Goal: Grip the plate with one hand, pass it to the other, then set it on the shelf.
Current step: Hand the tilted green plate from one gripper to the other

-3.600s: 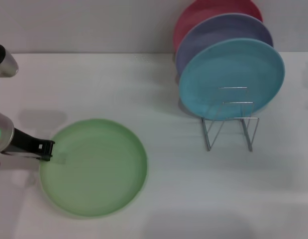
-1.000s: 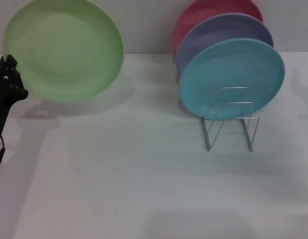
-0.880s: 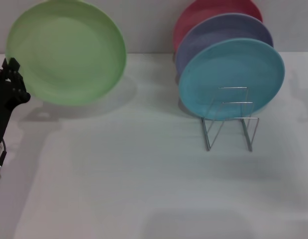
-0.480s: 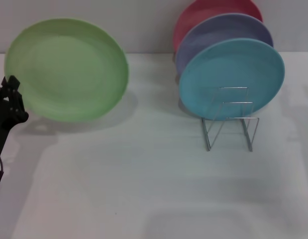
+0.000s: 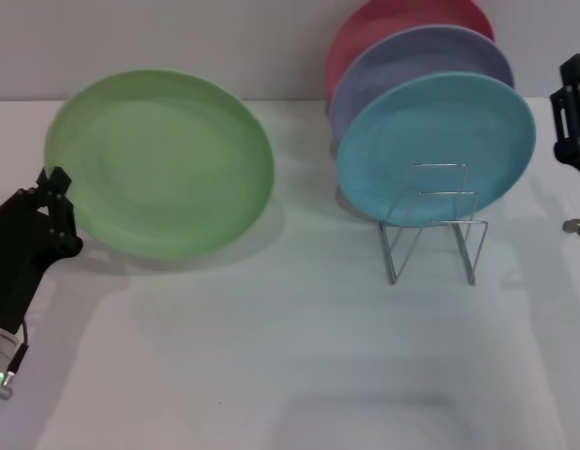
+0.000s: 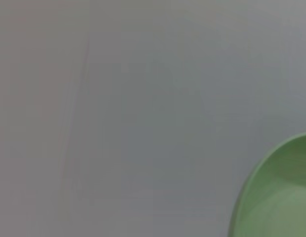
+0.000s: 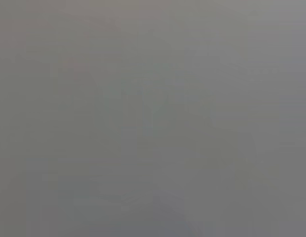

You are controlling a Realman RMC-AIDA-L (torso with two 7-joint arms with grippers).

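Note:
The light green plate [image 5: 160, 161] is held up off the table at the left of the head view, tilted with its face toward the camera. My left gripper [image 5: 57, 192] is shut on the plate's left rim. A slice of the plate [image 6: 274, 195] also shows in the left wrist view. The shelf [image 5: 430, 230], a silver wire rack, stands at the right with its front slots free. My right gripper [image 5: 572, 103] has come in at the far right edge, raised beside the rack and well apart from the plate.
A turquoise plate [image 5: 436, 148], a lavender plate [image 5: 411, 61] and a red plate [image 5: 383, 21] stand upright in the rack, one behind another. The white table [image 5: 271, 337] spreads in front. The right wrist view is plain grey.
My left gripper has carried the green plate from flat on the table up high, then down and rightward toward the middle. My right gripper has entered at the far right edge.

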